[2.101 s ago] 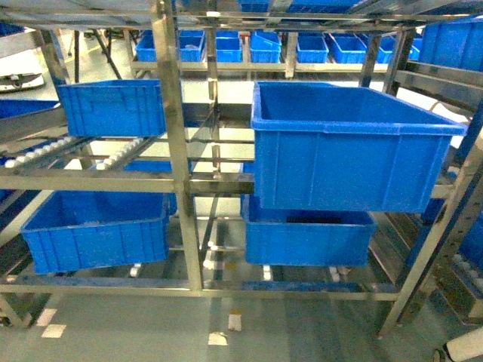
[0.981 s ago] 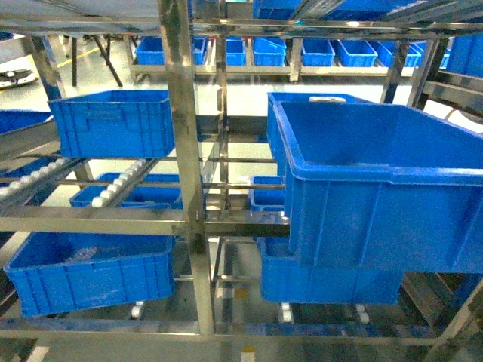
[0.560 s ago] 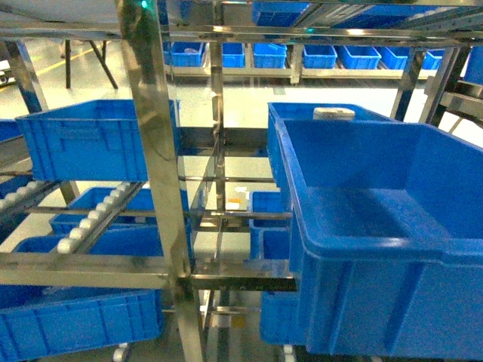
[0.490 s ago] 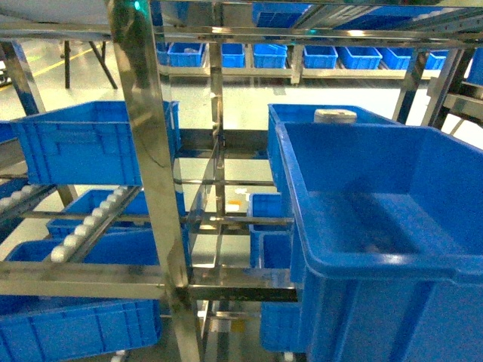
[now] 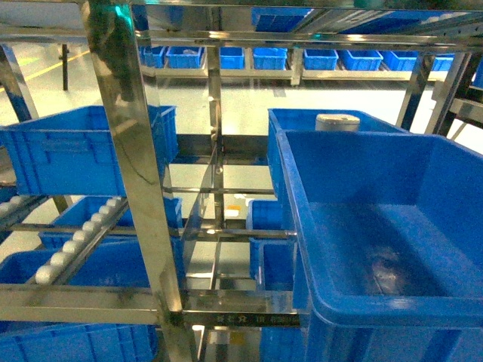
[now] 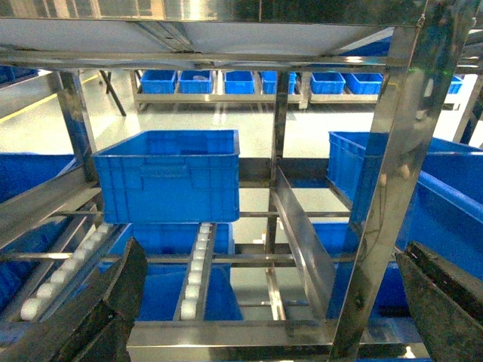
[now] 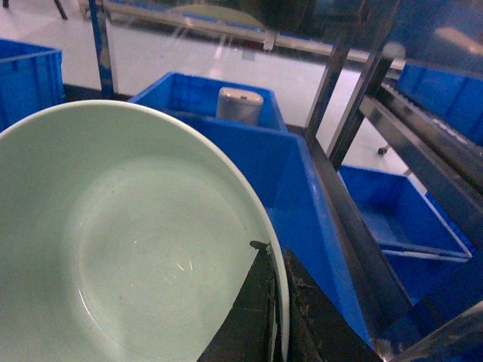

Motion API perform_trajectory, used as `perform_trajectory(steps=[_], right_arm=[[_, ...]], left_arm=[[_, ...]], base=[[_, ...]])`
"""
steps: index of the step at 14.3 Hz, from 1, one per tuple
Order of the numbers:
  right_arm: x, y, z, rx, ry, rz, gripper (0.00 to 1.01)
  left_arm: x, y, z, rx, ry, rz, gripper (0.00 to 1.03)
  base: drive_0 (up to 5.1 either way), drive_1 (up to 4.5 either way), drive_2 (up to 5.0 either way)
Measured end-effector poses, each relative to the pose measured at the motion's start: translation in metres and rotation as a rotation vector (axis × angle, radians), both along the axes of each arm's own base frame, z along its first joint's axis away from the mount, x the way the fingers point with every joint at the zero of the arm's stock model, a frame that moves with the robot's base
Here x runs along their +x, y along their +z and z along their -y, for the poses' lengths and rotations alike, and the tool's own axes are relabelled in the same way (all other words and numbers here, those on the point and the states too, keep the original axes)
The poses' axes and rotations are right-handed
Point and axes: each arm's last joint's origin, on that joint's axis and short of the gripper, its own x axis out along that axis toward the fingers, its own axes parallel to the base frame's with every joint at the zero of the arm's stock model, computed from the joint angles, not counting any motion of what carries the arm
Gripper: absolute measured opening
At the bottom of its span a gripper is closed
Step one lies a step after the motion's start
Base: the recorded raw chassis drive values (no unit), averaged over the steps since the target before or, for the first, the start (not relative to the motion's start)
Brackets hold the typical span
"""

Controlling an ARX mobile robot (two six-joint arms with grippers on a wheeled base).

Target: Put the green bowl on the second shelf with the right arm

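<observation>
A pale mint-green bowl (image 7: 128,249), round, smooth and plain with a thin rim, fills most of the right wrist view, its open inside facing the camera and tilted. It looks light and rigid, probably glossy plastic or ceramic, so it is likely slippery and could pivot or slide out if held loosely. The thin rim is the natural place to hold it, and that is where the right gripper (image 7: 275,309) has it: two dark fingers are pinched on the rim at the bowl's lower right edge, one on each side of the wall. The bowl hangs in the air over a large deep blue crate (image 5: 392,226) that sits on the second shelf (image 5: 226,305), a shiny steel tier, on the right of the scene. This crate looks empty, with a scuffed floor. Just beyond it is a smaller blue crate (image 7: 207,102) holding a pale cylinder (image 7: 239,103). A steel upright (image 5: 132,173) stands near the middle left, with white roller rails (image 5: 75,241) and another blue crate (image 6: 166,177) to the far left. The left gripper (image 6: 272,302) is spread wide and holds nothing, its dark fingers at the two lower corners of its own view.
</observation>
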Motion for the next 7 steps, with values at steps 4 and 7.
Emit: perform_trajectory(steps=[4, 7], right_arm=[[0.018, -0.028, 0.002, -0.038, 0.026, -0.058, 0.02], [0.047, -0.049, 0.008, -0.067, 0.025, -0.11, 0.02]], left_arm=[[0.0, 0.0, 0.0, 0.0, 0.0, 0.0, 0.98], [0.0, 0.0, 0.0, 0.0, 0.0, 0.0, 0.98]], base=[[0.0, 0.0, 0.0], [0.0, 0.0, 0.0]])
